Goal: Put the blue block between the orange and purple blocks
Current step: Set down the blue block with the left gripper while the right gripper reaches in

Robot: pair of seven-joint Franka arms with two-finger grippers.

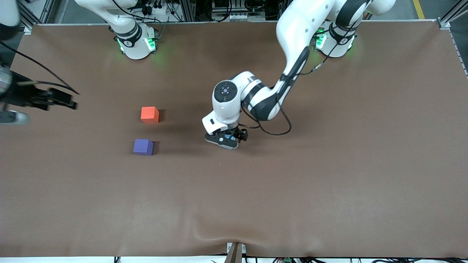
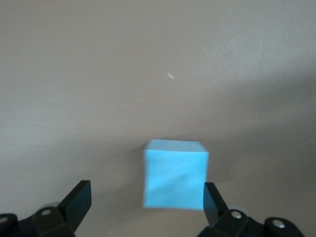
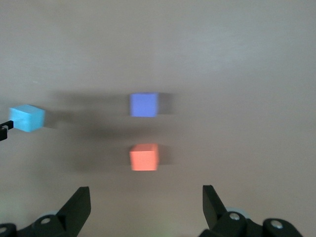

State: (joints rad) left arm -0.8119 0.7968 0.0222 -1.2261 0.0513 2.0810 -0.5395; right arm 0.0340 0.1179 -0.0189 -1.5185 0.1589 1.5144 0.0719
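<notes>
The light blue block [image 2: 175, 174] lies on the brown table below the open fingers of my left gripper [image 2: 146, 202]. In the front view my left gripper [image 1: 226, 140] is low over the table's middle and hides most of the blue block [image 1: 229, 137]. The orange block [image 1: 150, 114] and the purple block [image 1: 143, 147] sit toward the right arm's end, the purple one nearer the camera, with a gap between them. My right gripper [image 1: 69, 100] is open and empty at the table's edge, and the arm is moving. The right wrist view shows the orange block [image 3: 144, 157], purple block [image 3: 143, 104] and blue block [image 3: 27, 118].
The brown table cover [image 1: 329, 175] is bare around the blocks. A small pale speck [image 2: 170, 76] lies on it near the blue block. The two arm bases [image 1: 136, 42] stand along the edge farthest from the camera.
</notes>
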